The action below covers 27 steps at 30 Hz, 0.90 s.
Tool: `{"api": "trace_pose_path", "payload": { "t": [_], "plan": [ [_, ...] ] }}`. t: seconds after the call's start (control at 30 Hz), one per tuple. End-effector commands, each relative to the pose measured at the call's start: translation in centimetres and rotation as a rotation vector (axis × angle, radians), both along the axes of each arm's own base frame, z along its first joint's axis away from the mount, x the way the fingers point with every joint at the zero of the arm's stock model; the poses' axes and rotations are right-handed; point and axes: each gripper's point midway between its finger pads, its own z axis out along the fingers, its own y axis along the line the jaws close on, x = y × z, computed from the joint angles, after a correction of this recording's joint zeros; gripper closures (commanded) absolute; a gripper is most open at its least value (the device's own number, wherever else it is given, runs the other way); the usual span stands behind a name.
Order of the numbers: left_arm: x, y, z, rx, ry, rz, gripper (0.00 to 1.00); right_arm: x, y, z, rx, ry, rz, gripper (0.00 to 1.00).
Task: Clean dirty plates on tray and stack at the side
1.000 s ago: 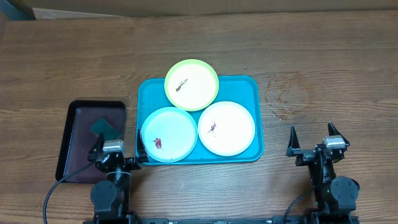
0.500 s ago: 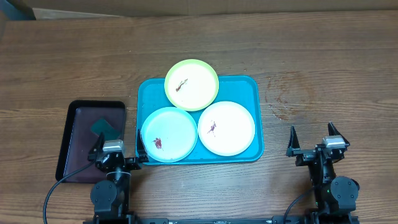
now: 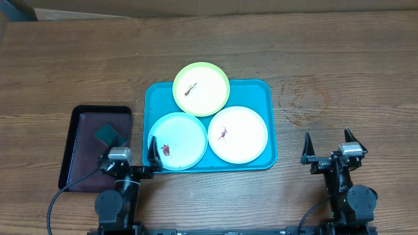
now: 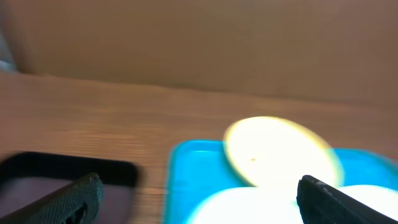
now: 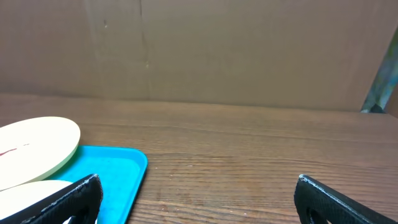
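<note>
The turquoise tray lies mid-table and holds three plates. The yellow-green plate sits at the back over the rim, the light blue plate front left, the white plate front right. Each has a small reddish-brown smear. My left gripper is open and empty, raised at the tray's front left corner, one fingertip by the blue plate's edge. Its blurred wrist view shows the tray, yellow-green plate and blue plate between the fingers. My right gripper is open and empty, right of the tray.
A dark maroon-black tray with a green sponge lies left of the turquoise tray. The right wrist view shows the tray corner, the yellow-green plate, the white plate's edge and bare wood ahead. A cardboard wall stands behind.
My left gripper has swung to the right, toward the turquoise tray and the light blue plate. The right arm and the plates have not moved.
</note>
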Motion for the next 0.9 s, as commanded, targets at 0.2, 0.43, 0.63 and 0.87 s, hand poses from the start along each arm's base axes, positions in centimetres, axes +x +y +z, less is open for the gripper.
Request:
{"api": "trace_pose_path", "payload": {
  "t": [0.2, 0.43, 0.63, 0.87],
  "plan": [
    [-0.8, -4.3, 0.4, -0.688, 0.114, -0.208, 0.00, 0.0, 0.1, -0.2, -0.001, -0.004, 0.006, 0.00],
    [-1.3, -5.7, 2.7, -0.793, 0.077, -0.316, 0.00, 0.0, 0.1, -0.2, 0.000, -0.004, 0.006, 0.00],
    [-2.1, -5.6, 7.6, -0.669, -0.092, -0.363, 0.00, 0.0, 0.1, -0.2, 0.000, -0.004, 0.006, 0.00],
    [-2.7, -2.8, 11.0, -0.392, -0.102, -0.159, 0.00, 0.0, 0.1, -0.2, -0.001, -0.004, 0.006, 0.00]
  ]
}}
